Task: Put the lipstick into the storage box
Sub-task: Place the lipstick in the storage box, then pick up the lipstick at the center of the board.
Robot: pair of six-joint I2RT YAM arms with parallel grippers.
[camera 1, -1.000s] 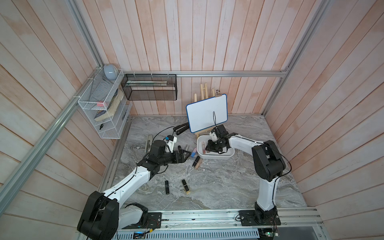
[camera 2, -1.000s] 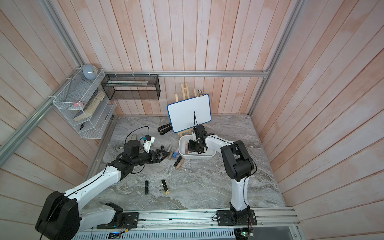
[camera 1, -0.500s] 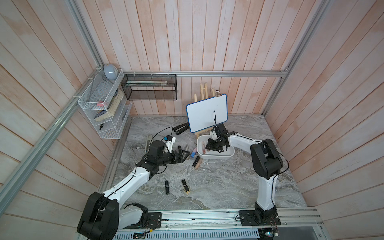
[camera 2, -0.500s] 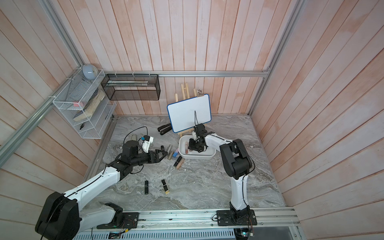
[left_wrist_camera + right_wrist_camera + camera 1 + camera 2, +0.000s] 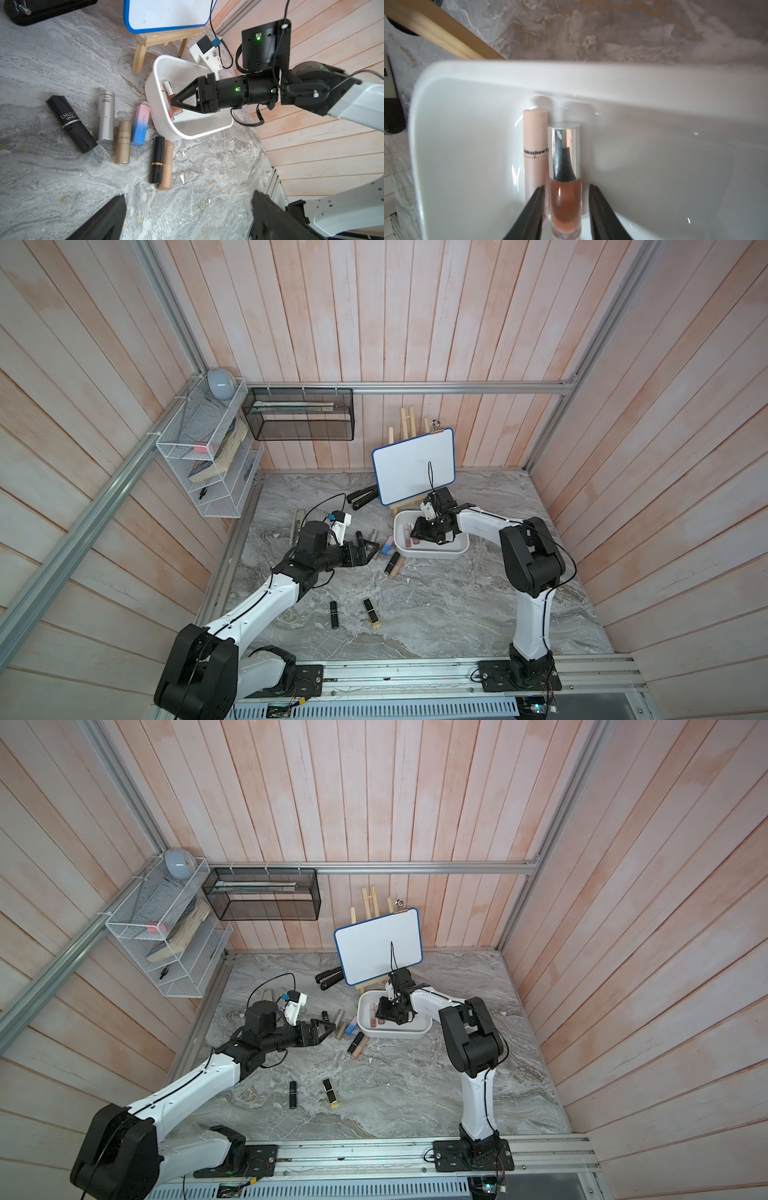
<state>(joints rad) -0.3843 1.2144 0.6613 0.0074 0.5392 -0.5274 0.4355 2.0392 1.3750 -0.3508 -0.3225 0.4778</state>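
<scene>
The white storage box (image 5: 432, 556) (image 5: 395, 1034) stands in front of the easel. Inside it my right gripper (image 5: 565, 188) (image 5: 415, 533) straddles a lipstick (image 5: 565, 166) with a silver cap and a clear pink body; a gap shows on both sides, so the jaws are open. That lipstick lies on the box floor beside a pale pink tube (image 5: 534, 149). My left gripper (image 5: 372, 549) (image 5: 188, 195) hovers wide open over bare marble, holding nothing. Several more lipsticks lie left of the box: black (image 5: 70, 122), silver (image 5: 106, 116), gold (image 5: 123, 141), pink-blue (image 5: 140, 122).
A whiteboard on a wooden easel (image 5: 413, 466) stands just behind the box, with a black case (image 5: 363, 497) to its left. Two dark lipsticks (image 5: 333, 614) (image 5: 371, 612) lie nearer the front. A black mesh basket (image 5: 299, 418) and a white wire rack (image 5: 208, 456) hang on the walls.
My right gripper's jaws have spread apart inside the box, off the silver-capped lipstick. The left arm has hardly moved and stays open.
</scene>
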